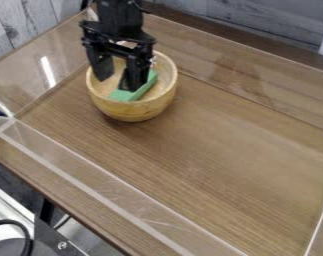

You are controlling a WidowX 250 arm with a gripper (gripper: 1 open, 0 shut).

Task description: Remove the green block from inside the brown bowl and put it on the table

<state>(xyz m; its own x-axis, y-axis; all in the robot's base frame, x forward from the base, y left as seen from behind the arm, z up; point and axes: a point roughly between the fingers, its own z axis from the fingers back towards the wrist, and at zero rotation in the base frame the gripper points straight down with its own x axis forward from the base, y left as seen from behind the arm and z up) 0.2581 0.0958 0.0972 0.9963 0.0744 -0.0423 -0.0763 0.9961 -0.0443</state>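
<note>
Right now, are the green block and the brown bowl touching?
Touching: the camera view shows the green block lying inside the brown bowl, resting against its pale inner surface.

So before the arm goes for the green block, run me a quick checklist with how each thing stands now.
1. Block inside the bowl: ok, the block lies in the bowl.
2. Gripper open: ok, the gripper has its fingers spread apart.
3. Gripper over the bowl: ok, it is above the bowl's opening in this view.
4. Fingers lined up on either side of the block: cannot tell, the gripper partly hides the block.
5. Fingers low enough to close on the block: cannot tell, one view does not settle the height.
6. Bowl upright on the table: ok, it sits open side up on the table.
</note>
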